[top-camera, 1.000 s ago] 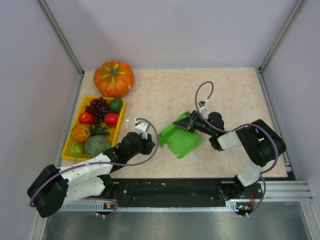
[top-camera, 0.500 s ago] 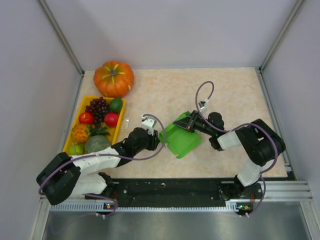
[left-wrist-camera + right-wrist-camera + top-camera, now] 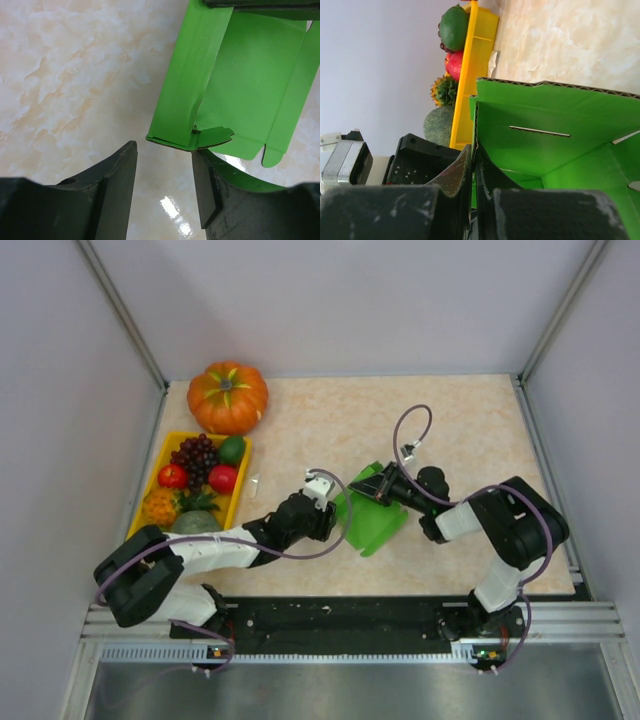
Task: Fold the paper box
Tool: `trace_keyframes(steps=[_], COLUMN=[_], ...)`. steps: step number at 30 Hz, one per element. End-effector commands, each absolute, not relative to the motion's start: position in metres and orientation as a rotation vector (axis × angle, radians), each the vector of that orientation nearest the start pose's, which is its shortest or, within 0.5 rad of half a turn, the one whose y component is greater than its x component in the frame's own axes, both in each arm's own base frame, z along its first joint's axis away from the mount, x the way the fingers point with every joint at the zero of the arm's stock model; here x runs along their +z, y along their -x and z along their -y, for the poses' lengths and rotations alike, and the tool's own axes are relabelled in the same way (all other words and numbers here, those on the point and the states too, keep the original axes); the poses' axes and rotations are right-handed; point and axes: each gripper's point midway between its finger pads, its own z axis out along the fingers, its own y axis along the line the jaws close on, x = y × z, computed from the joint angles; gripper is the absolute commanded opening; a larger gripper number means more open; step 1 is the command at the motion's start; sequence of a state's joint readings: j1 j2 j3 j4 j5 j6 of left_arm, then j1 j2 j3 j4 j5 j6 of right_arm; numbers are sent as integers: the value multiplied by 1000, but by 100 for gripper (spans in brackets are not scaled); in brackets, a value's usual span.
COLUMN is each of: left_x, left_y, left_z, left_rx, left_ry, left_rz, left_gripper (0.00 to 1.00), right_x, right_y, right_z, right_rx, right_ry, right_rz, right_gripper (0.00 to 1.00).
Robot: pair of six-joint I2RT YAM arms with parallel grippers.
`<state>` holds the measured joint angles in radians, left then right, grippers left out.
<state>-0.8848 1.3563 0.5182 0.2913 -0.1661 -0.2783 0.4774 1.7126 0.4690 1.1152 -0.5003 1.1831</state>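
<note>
Low centre of the overhead view: the left claw [image 3: 326, 516] stands partly open on the marbled worktop [image 3: 450, 420]. A lower corner of the paper box [image 3: 372, 525] sits just at the gap between its parted jaws, not gripped. Right of centre, the right claw [image 3: 374, 486] pinches tight on the green box's upper panel, holding it partly raised. At upper left sit a yellow fruit tray [image 3: 155, 468] and a pumpkin [image 3: 228, 397].

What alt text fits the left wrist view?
The left tool stands open at the bottom edge, with the near corner of a partly folded, bright green paper box just ahead of its gap. A beige marbled table lies beneath.
</note>
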Motion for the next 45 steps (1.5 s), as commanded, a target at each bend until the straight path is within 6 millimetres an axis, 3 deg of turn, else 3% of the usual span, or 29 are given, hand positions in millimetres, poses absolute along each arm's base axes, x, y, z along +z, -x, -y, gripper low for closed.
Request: trace_keyframes(steps=[1, 11, 17, 24, 28, 34, 35, 37, 39, 42, 43, 45], left_x=[105, 103, 107, 113, 111, 111, 115, 122, 131, 132, 120, 117], left_y=[-264, -269, -265, -261, -265, -262, -255, -249, -244, -239, -235, -235], left_z=[289, 297, 308, 305, 306, 304, 298, 288, 267, 233, 222, 211], left_rx=[-531, -570, -639, -688, -670, -657, -676, -685, -655, -571, -520, -488], left_ry=[-453, -270, -248, -226, -223, -259, -258, -258, -204, -134, -133, -100], left_rz=[-1957, -1992, -1972, -1915, -1912, -1908, -1895, -1871, -1868, -1876, -1916, -1939], left_gripper=[55, 54, 59, 63, 53, 55, 57, 72, 77, 72, 68, 61], right_x=[128, 124, 124, 122, 122, 120, 121, 121, 121, 122, 122, 123], right_y=[-299, -294, -293, -293, -292, -291, -291, -291, -290, -290, -291, -291], right_z=[-286, -287, -285, -284, -285, -286, -286, -286, -287, -287, -287, -288], right_rx=[1604, 1571, 1570, 1568, 1578, 1571, 1571, 1570, 1573, 1578, 1577, 1581], right_ry=[-265, -336, -356, -377, -383, -375, -373, -367, -366, -363, -361, -359], right_rz=[-1925, -1939, -1944, -1948, -1947, -1961, -1960, -1960, -1964, -1962, -1962, -1958], right_gripper=[0, 0, 0, 0, 0, 0, 0, 0, 0, 0, 0, 0])
